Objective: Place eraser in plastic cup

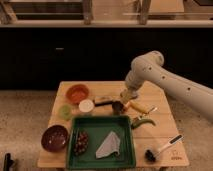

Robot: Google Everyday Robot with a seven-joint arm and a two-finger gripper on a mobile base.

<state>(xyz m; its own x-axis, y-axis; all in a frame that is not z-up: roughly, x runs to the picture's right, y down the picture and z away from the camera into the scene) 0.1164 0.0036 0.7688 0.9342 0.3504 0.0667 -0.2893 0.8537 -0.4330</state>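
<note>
The gripper (128,95) hangs high over the wooden table (165,120), in view just beside a small round dark cup (117,107). I cannot tell how far it is open or whether it holds the eraser. A pale green cup (65,112) stands at the left, near the rectangular green tray (102,122).

End effector (127,96) over table (165,132) back; its hold indiscernible. Arm (190,95) cut off at right edge.
</note>
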